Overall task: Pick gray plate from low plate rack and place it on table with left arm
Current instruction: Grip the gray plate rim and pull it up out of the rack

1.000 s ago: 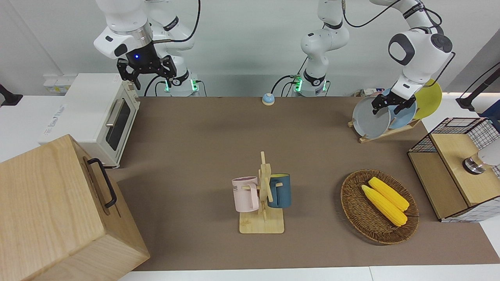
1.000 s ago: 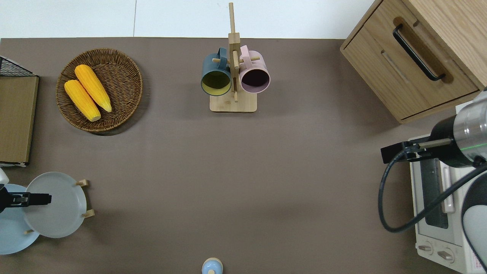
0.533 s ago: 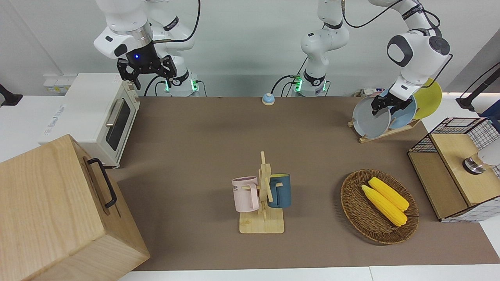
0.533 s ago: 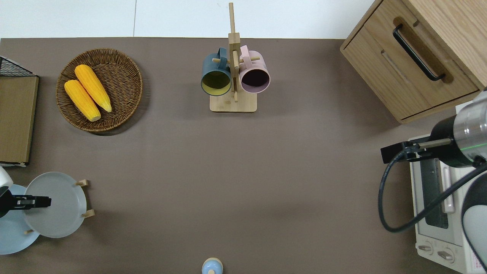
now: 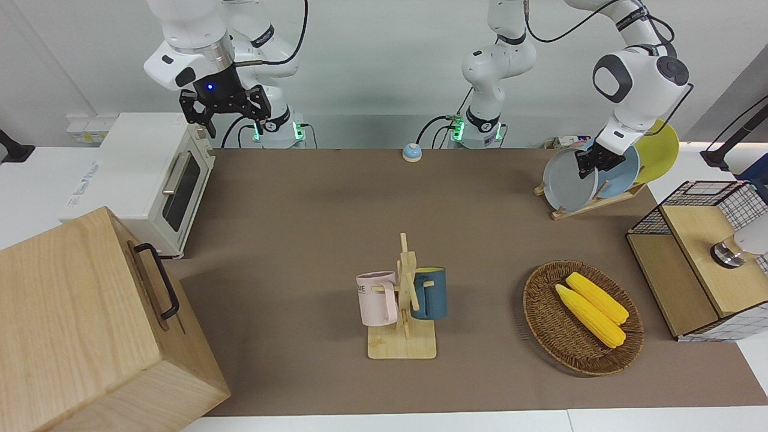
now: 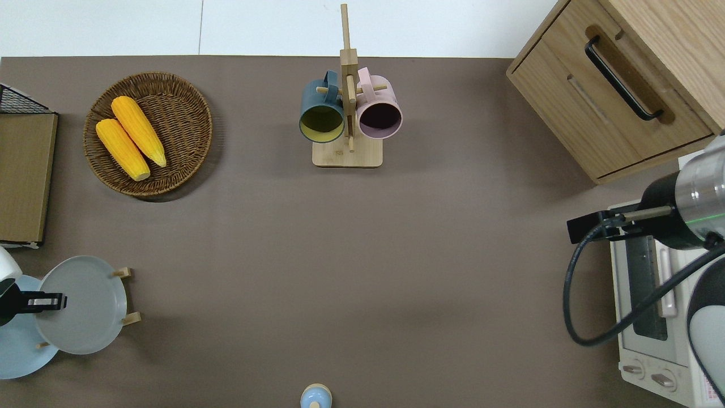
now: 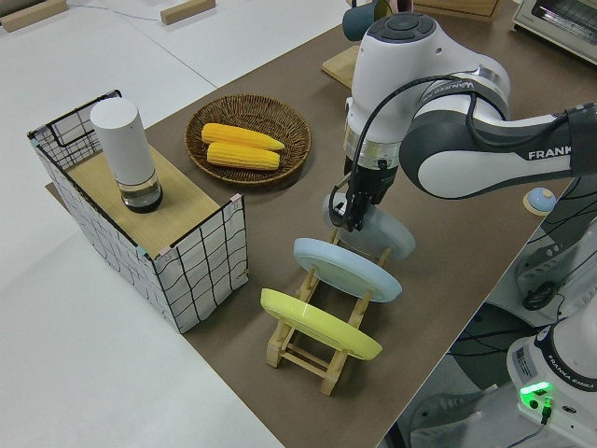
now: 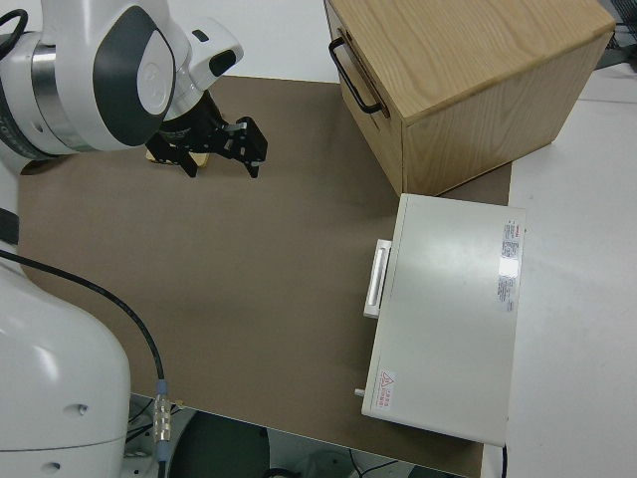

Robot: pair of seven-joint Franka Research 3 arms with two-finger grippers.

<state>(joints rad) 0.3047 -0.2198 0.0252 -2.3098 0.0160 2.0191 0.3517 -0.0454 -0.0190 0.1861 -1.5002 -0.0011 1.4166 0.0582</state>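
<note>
The gray plate [image 5: 569, 180] sits in the low plate rack [image 5: 591, 204] at the right edge of the front view, upper part of the frame. It leans in the slot closest to the middle of the table [image 5: 336, 216], with a sky-blue plate [image 5: 621, 174] and a yellow plate [image 5: 659, 153] stacked up in the next slots. The left gripper [image 5: 591, 163] is right at the top rim of the gray one. In the side view the jaws look like they straddle the rim, one finger each side, but I honestly can't tell if they're pinching it yet or just around it.

Handling-wise I'd guess it's stiff, smooth and fairly light, maybe ceramic or melamine, so chip-prone if it knocks a peg. The top rim is really the only place to grab, since the rest is tucked in the rack. A thin edge pinch means it could swing or slip, so lift it along the lean of the pegs. The right arm is parked.
</note>
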